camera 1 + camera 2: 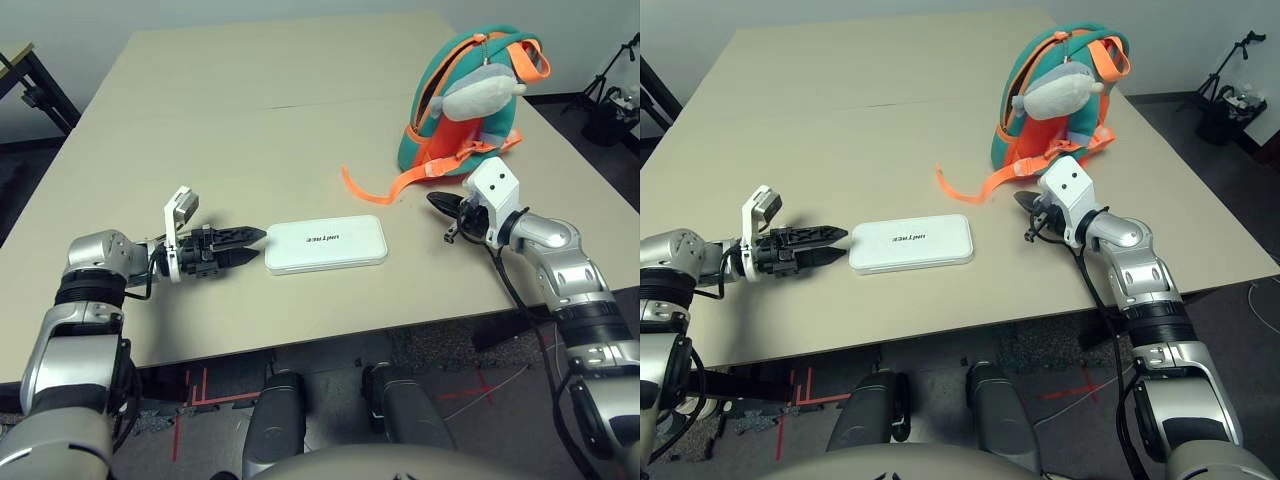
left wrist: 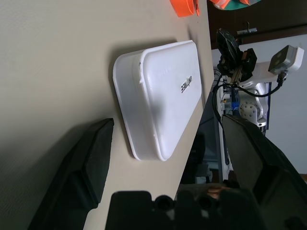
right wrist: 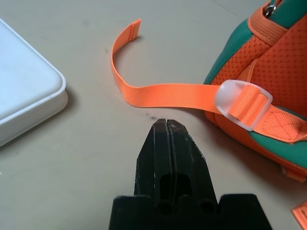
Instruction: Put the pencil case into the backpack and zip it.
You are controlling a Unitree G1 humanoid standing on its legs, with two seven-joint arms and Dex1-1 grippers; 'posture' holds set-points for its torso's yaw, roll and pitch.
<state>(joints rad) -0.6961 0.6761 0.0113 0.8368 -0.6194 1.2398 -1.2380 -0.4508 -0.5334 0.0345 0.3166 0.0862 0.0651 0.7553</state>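
Note:
The white pencil case (image 1: 325,243) lies flat near the table's front edge, dark lettering on its face. My left gripper (image 1: 255,245) is level with the case's left end, open, its tips just short of it and nothing held. In the left wrist view the pencil case (image 2: 163,96) sits ahead between the spread fingers (image 2: 91,158). The teal and orange backpack (image 1: 470,100) stands upright at the back right, a grey plush fish (image 1: 482,90) hanging on it. My right gripper (image 1: 440,203) is shut and empty, hovering low between case and backpack, close to a loose orange strap (image 3: 168,93).
The orange strap (image 1: 372,187) trails from the backpack across the table toward the case. A black stand (image 1: 608,95) is on the floor beyond the table's right edge. A dark table corner (image 1: 22,70) shows at far left. Bare tabletop (image 1: 230,120) stretches behind the case.

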